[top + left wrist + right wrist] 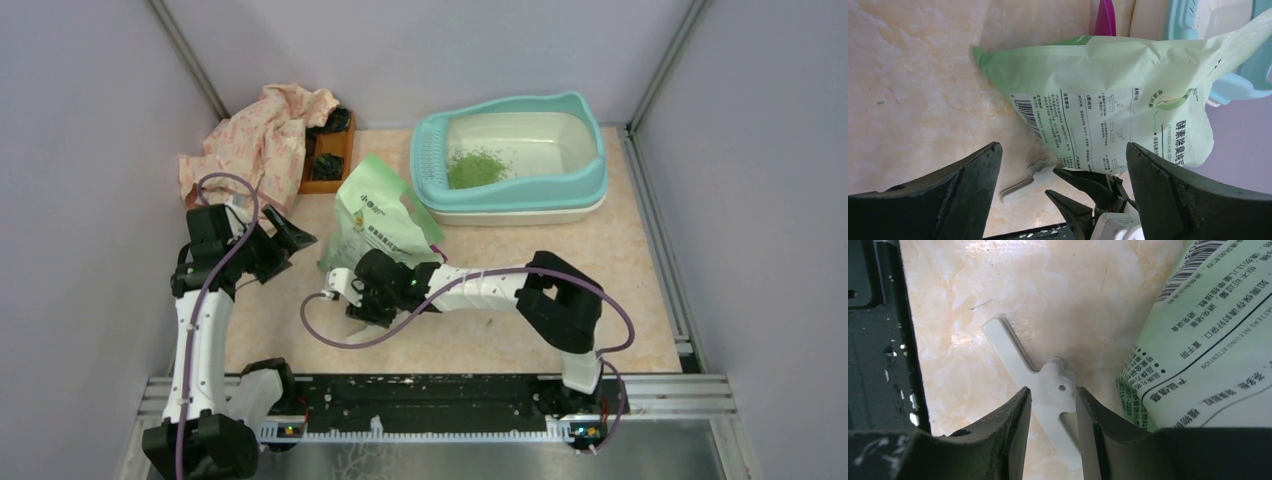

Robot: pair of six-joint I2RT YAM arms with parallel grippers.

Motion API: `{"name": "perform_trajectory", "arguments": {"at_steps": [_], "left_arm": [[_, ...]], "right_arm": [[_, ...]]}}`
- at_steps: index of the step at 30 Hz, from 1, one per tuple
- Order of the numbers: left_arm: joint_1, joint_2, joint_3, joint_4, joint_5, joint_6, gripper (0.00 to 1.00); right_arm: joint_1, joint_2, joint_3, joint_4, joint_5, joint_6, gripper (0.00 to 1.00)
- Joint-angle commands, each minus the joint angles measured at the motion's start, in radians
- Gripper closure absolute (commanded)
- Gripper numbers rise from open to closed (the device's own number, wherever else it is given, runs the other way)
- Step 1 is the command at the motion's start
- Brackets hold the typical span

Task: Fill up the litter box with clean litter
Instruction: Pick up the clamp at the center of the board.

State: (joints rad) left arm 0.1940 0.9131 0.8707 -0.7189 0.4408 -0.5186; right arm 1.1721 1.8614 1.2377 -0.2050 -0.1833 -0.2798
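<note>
The litter box (590, 175), teal-rimmed with a cream basin, stands at the back right. A small pile of green clean litter (476, 168) lies at its left end. The pale green bag (380, 225) stands in front of the box and also shows in the left wrist view (1108, 100). My right gripper (1053, 392) is low on the table by the bag's base, part open over a white plastic clip (1013, 355) that lies on the surface. My left gripper (1063, 147) is open and empty, left of the bag and facing it. A purple scoop (1105, 17) shows behind the bag.
A pink cloth (260, 140) and a small brown wooden tray (328, 155) holding dark items lie at the back left. A black rail (420, 400) runs along the near edge. Grey walls enclose the table on three sides.
</note>
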Motion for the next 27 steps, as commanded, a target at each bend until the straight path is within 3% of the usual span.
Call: {"name": "perform_trajectory", "arguments": {"at_steps": [1, 19, 27], "left_arm": [[0.012, -0.014, -0.004, 0.0, 0.036, 0.021, 0.01], [0.029, -0.02, -0.012, 0.006, 0.081, 0.025, 0.01], [0.032, -0.024, -0.012, 0.006, 0.093, 0.023, 0.01]], "right_arm": [[0.021, 0.039, 0.077, -0.004, 0.022, -0.046, 0.61], [0.029, 0.106, 0.1, -0.089, 0.028, -0.067, 0.62], [0.029, 0.068, 0.072, -0.102, 0.036, -0.063, 0.97]]}}
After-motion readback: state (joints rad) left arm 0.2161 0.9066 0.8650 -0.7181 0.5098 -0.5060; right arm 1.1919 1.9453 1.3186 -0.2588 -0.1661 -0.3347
